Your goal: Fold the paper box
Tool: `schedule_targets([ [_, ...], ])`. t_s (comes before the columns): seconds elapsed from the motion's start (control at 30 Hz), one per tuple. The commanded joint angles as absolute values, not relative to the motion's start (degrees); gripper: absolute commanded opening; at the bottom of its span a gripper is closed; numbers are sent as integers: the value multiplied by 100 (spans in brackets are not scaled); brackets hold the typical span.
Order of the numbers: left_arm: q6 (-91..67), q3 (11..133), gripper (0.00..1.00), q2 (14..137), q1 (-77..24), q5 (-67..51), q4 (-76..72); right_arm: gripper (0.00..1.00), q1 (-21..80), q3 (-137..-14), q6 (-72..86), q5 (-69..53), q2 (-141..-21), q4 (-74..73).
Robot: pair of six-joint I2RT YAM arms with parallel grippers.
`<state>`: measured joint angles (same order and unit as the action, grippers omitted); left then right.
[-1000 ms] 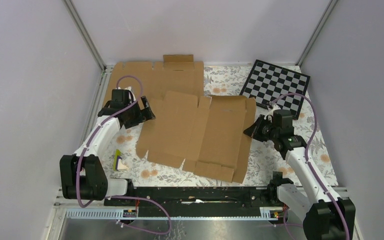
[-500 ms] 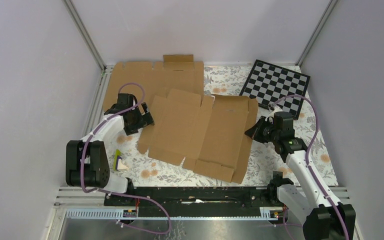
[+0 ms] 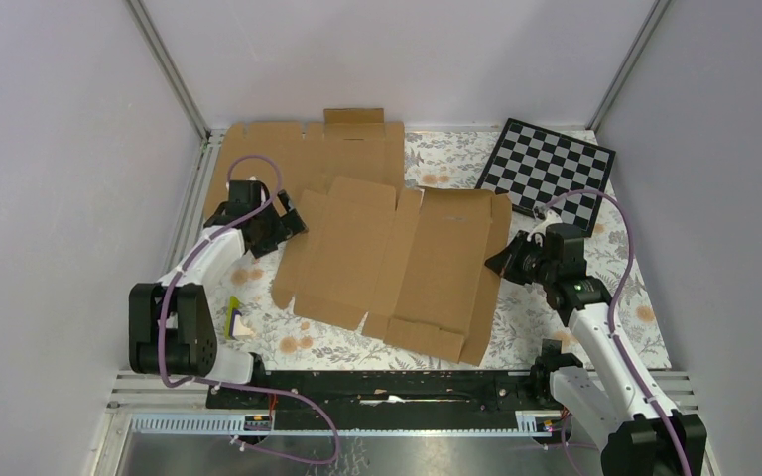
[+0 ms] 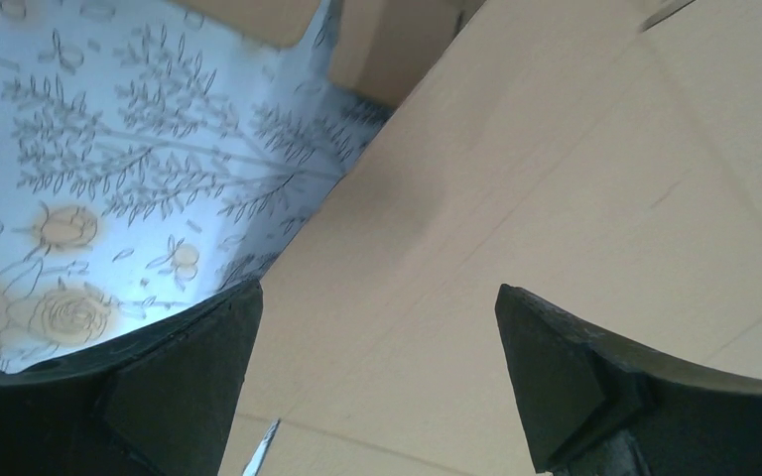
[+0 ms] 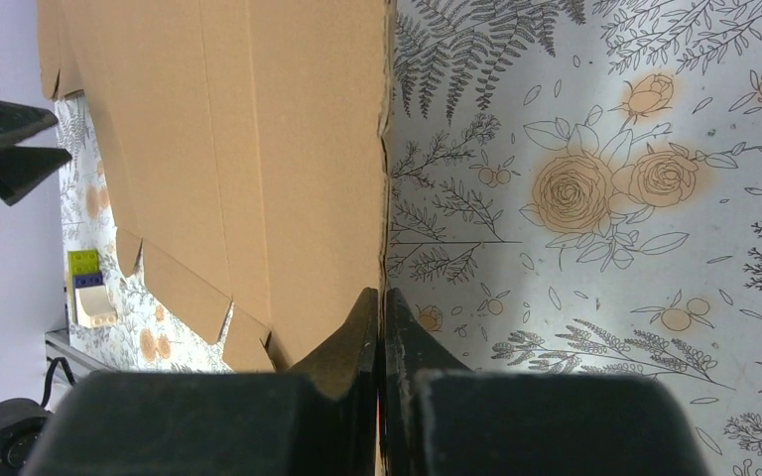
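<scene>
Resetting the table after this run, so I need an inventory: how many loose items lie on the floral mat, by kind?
Brown corrugated cardboard die-cut sheets: 2 (paper box, spare sheet behind it)
Black-and-white checkerboard: 1
Small yellow-green and white block: 1
Total: 4

Plain pale lilac walls (image 3: pixel 50 149) close in the bench (image 3: pixel 645 297) on three sides, with slanted aluminium posts (image 3: pixel 169 64) rising at the back corners, far beyond the fingers (image 4: pixel 179 387). The bench wears a white cloth printed with grey ferns and orange roses (image 5: pixel 575 188), evenly lit. A ribbed metal rail (image 3: pixel 189 423) runs behind the fingers along its near edge.
</scene>
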<state>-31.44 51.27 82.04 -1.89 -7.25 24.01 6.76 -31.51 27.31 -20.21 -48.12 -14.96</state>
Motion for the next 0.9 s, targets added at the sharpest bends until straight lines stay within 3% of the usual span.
schedule_targets([
  [0.0, -3466, 4837, 99, 7840, -158, -762, 1295, 3, 713, -3172, 2740, -2168, -4865, -1246],
  [0.23, -3475, 4090, 99, 7862, -319, -565, 182, 1, 718, -3093, 2839, -2569, -5020, -1099],
  [0.57, -3155, 4241, 99, 8082, -436, 187, 844, 0, 1032, -3002, 2820, -2510, -5110, -1114],
  [0.67, -3103, 4080, 99, 8096, -426, -280, 737, 0, 1035, -3052, 2821, -2571, -5225, -1102],
  [0.87, -3514, 3735, 99, 8065, -387, -2562, 199, 0, 1029, -3126, 2856, -2542, -5213, -1006],
])
